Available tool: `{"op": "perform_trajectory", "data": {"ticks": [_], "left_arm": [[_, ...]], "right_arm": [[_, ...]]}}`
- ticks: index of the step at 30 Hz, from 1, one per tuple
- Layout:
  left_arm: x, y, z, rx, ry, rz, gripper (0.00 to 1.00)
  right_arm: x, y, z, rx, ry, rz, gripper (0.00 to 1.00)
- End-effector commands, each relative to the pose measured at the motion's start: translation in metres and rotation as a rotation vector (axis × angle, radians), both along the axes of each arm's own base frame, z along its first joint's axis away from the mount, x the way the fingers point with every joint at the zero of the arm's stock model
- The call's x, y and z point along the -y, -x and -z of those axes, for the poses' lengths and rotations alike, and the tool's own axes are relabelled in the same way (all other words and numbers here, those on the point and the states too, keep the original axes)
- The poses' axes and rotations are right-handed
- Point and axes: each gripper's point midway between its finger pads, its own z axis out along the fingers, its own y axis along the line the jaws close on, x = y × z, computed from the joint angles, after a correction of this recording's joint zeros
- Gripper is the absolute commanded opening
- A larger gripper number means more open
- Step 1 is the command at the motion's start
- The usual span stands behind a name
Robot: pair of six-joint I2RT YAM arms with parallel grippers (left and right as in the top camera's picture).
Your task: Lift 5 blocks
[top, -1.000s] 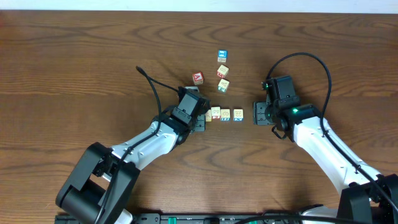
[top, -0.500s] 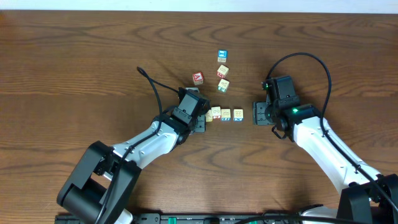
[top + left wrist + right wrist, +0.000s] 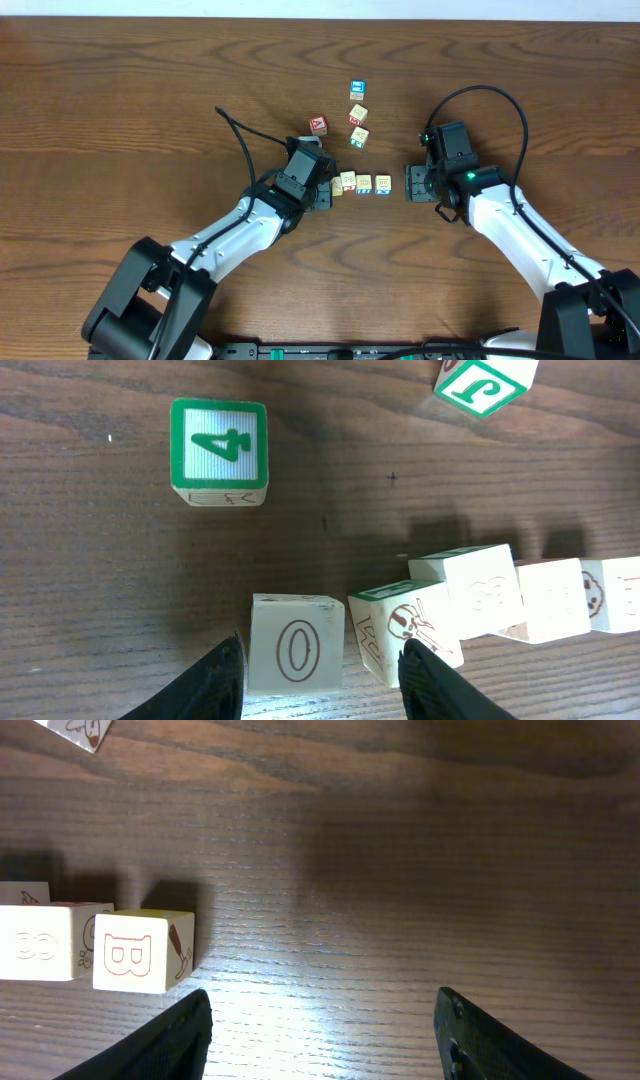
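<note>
Between the two arms, mid-tabletop [image 3: 120,110], you have a short row of pale blocks [image 3: 364,184] lying end to end. I count five in the left wrist view.

Left pincer [image 3: 320,678]: released, jaws apart, straddling the row's end on its own side. The block marked 0 [image 3: 295,657] sits between its fingers [image 3: 222,682] with a sliver of gap showing. Nothing is gripped. Next in line, the tipped block [image 3: 400,632] leans askew against its neighbour and breaks the line.

Right pincer [image 3: 320,1035]: released too, jaws wide, bare wood between them. The block marked B [image 3: 143,965], at the row's other end, lies just beside one finger, not between.

The green 4 cube [image 3: 218,452] stands apart from the row. Leave it.

Judgement: the step in hand is setting up for the lift, and every block rests on the wood. The next move, as I read it, calls for you to square the tipped block first. Then bring both pincers flat against the row's two ends and press evenly before raising. Any block left skewed will likely pop out once you squeeze.
</note>
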Motion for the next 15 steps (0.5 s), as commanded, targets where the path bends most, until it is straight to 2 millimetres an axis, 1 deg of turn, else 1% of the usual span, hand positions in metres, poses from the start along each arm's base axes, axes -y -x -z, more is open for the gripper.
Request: {"op": "perform_trajectory", "data": {"ticks": [1,2,3,4,7,9,10,12,13,15], "left_arm": [[0.000,-0.006,-0.013,0.034,0.013,-0.011,0.51],[0.001,-0.006,-0.015,0.038,0.015,-0.011,0.51],[0.000,-0.006,-0.016,0.039,0.016,-0.012,0.51],[0.000,-0.006,-0.018,0.043,0.018,-0.012,0.51],[-0.001,-0.005,-0.021,0.045,0.019,-0.013,0.51],[-0.004,-0.004,-0.021,0.037,0.014,-0.017,0.51],[-0.005,-0.003,-0.021,0.032,0.010,-0.020,0.51],[-0.013,-0.003,-0.018,0.018,-0.008,-0.037,0.51],[-0.028,-0.003,-0.013,0.007,-0.055,-0.074,0.47],[-0.044,-0.003,-0.009,-0.011,-0.096,-0.111,0.28]], "right_arm": [[0.001,0.001,0.003,-0.008,0.003,-0.001,0.68],[0.001,0.000,0.004,-0.007,0.002,-0.001,0.67],[0.001,0.000,0.004,-0.006,0.002,-0.001,0.63],[0.001,0.000,0.004,-0.004,0.002,-0.001,0.56],[-0.001,-0.004,0.007,0.002,0.000,0.000,0.16],[-0.001,-0.006,0.014,-0.007,0.004,0.000,0.04],[-0.001,-0.007,0.019,-0.017,0.006,0.000,0.01],[-0.001,-0.006,0.031,-0.041,0.013,0.000,0.01],[-0.001,-0.006,0.040,-0.061,0.019,0.000,0.01],[-0.001,-0.005,0.048,-0.078,0.019,0.010,0.01]]}}
